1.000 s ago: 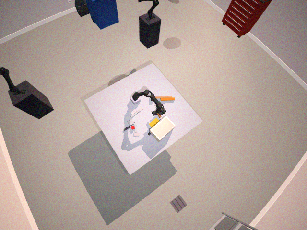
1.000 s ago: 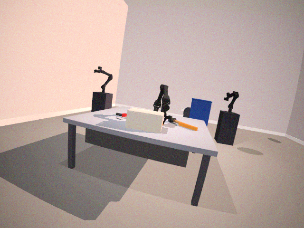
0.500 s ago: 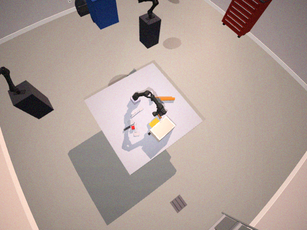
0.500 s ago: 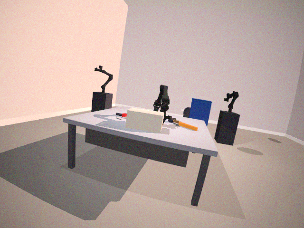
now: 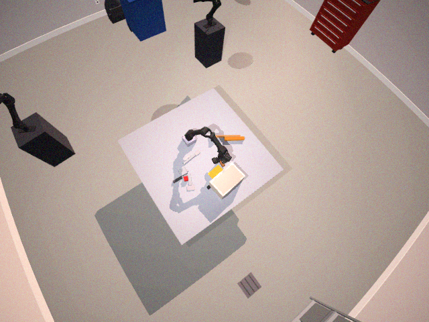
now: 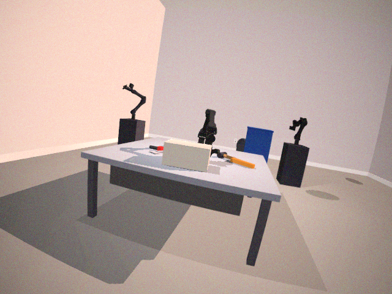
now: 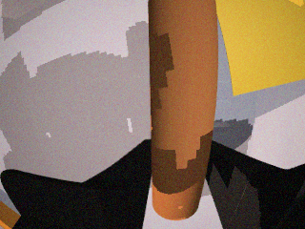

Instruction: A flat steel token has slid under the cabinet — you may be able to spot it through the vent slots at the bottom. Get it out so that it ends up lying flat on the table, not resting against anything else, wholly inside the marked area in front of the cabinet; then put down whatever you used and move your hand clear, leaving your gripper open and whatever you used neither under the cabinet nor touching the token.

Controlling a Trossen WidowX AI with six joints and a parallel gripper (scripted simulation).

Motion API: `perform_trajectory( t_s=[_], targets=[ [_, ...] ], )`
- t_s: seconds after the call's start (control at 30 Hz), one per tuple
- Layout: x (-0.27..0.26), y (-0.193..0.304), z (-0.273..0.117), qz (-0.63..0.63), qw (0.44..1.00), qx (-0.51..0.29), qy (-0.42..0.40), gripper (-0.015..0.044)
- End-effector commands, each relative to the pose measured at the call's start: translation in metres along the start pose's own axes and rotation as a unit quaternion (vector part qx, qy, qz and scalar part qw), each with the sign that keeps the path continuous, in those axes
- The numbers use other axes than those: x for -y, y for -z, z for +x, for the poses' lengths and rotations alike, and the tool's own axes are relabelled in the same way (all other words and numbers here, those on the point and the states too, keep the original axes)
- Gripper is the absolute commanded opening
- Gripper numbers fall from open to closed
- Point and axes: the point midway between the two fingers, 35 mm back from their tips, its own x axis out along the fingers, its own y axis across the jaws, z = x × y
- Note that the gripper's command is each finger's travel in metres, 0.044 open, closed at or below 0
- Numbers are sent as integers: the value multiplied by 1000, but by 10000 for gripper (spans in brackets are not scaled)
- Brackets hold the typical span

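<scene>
In the top view, a pale table (image 5: 155, 138) (image 6: 234, 180) carries the black arm (image 5: 216, 141) (image 6: 209, 123), which curves from its foot over toward the cream cabinet (image 5: 227, 180) (image 6: 187, 155). The gripper (image 5: 222, 162) (image 7: 176, 186) is near the cabinet's edge, with a short stretch of an orange-brown rod (image 5: 222, 164) (image 7: 183, 95) showing between it and the cabinet. The yellow patch (image 5: 215, 171) (image 7: 267, 43) lies on the table beside the cabinet; it is probably the marked area, though the view is too small to be sure. A small black block (image 5: 208, 187) is near the cabinet's corner. An orange bar (image 5: 234, 137) (image 6: 242, 162) lies on the other side of the arm, and a red block (image 5: 186, 178) (image 6: 160, 148) lies near a dark stick (image 5: 177, 180) (image 6: 153, 147) and some pale pieces.

In the exterior view, the cabinet stands between the camera and the gripper, whose fingers cannot be made out. The orange bar lies on the table to one side, the red block on the other.

In the wrist view, the claw is clamped on the orange-brown rod, one black finger at either side. The rod runs up the frame, and the yellow patch lies to its right. The steel token cannot be made out in any view, so its place cannot be told.
</scene>
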Motion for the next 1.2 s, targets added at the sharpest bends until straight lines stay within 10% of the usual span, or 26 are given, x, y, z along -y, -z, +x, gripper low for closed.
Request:
perform_trajectory(
  t_s=[0.0, 1.17],
  targets=[
    [8, 0, 1, 3, 1000, 0, 3, 0],
    [45, 0, 1, 3, 1000, 0, 4, 0]
  ],
)
